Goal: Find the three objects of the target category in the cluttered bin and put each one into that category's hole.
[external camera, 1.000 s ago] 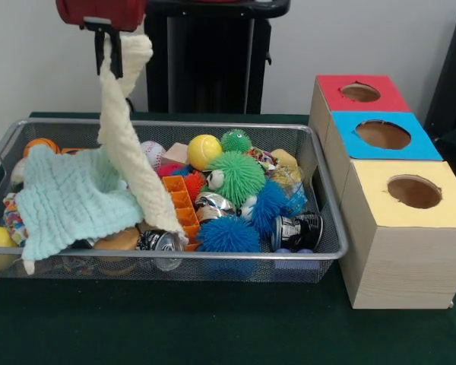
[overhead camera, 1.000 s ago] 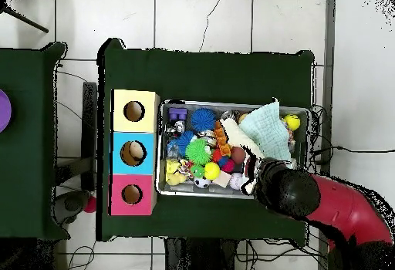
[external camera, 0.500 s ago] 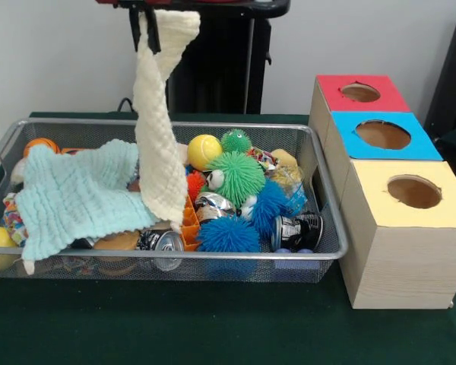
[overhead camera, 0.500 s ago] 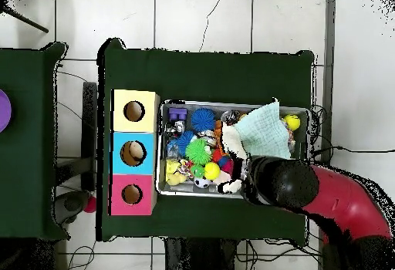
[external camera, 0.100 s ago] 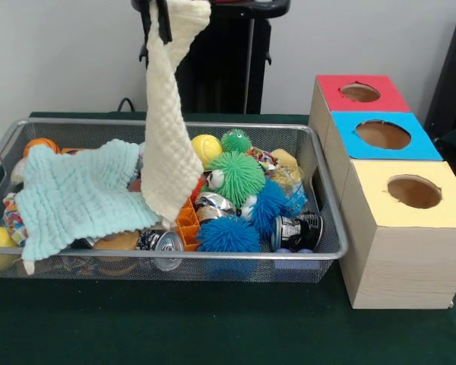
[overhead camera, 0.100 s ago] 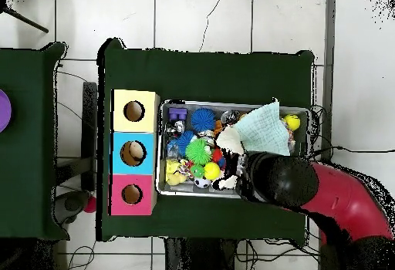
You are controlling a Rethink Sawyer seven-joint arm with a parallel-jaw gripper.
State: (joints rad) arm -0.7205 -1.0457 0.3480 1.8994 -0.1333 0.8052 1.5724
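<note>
- The green table carries everything: a wire bin on one side and a row of three boxes beside it.
- The red and black arm reaches in over the bin's edge in the overhead view, hiding part of the clutter below it.
- The wire bin is packed with toys, cans and cloths.
- Just beside the bin stand the yellow box, the blue box and the red box, touching one another in a line, each with a round hole in its top.
- A cream cloth hangs lengthwise from the top of the front view, its lower tip dangling just above or at the bin's contents near an orange plastic piece; I cannot tell whether it touches.
- A mint-green cloth lies spread over one end of the bin, covering things beneath it.
- The gripper shows only as dark tips at the top edge, pinched together on the cream cloth's upper corner.
- Spiky balls fill the bin's middle: a green one, two blue ones.
- A yellow ball sits toward the back, partly behind the cream cloth.
- A crushed can lies against the front wire wall.
</note>
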